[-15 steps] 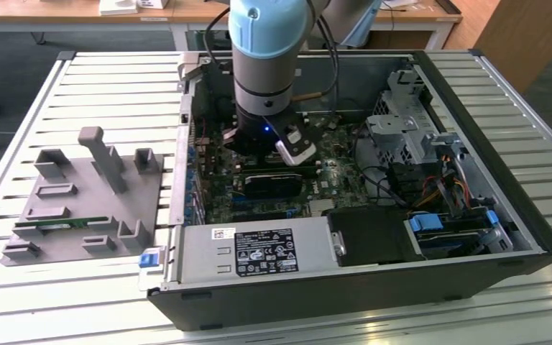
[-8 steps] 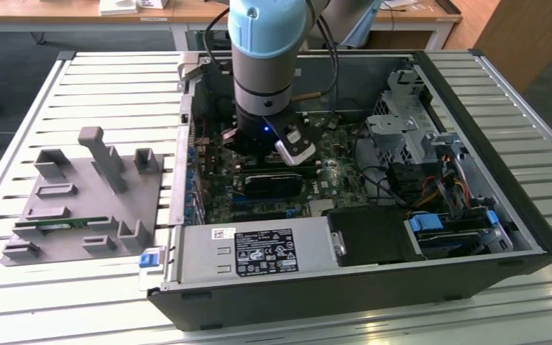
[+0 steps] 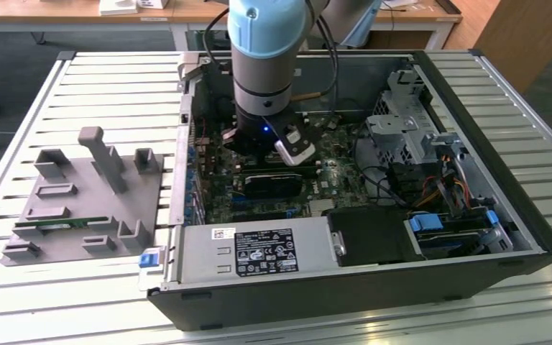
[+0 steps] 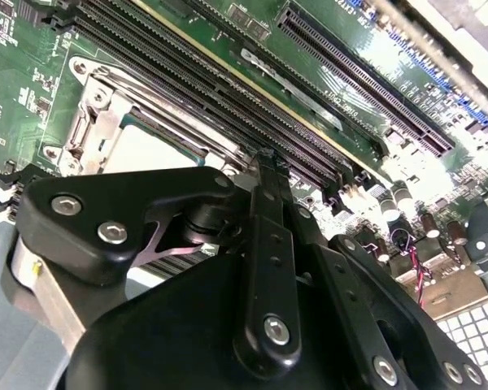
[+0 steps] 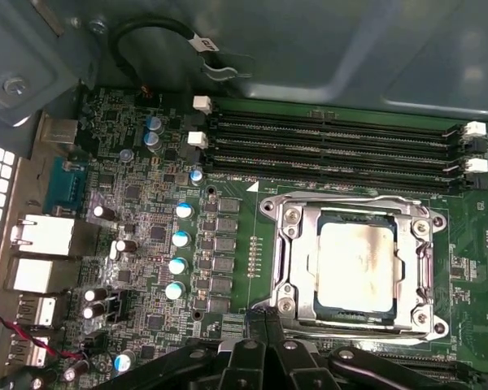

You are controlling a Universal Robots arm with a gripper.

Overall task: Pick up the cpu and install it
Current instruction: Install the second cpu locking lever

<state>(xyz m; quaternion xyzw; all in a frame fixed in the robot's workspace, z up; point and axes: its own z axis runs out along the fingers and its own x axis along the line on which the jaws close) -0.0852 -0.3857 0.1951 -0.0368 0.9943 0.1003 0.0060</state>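
While the gripper (image 5: 264,325) hangs low with its fingers (image 4: 268,244) pressed together on nothing, the cpu (image 5: 356,260) lies seated in the socket (image 5: 293,244) just beyond, memory slots (image 5: 333,146) farther off.

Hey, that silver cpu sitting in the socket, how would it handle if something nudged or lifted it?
The cpu looks flat, thin and rigid, so probably light. Its smooth metal top may be slippery. The metal socket frame surrounds it, so a sideways nudge likely won't shift it.

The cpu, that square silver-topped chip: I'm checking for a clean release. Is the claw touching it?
Apart. In the first wrist view the square silver-topped cpu lies in its metal socket frame, and the black claw stops at the frame's edge, short of the chip.
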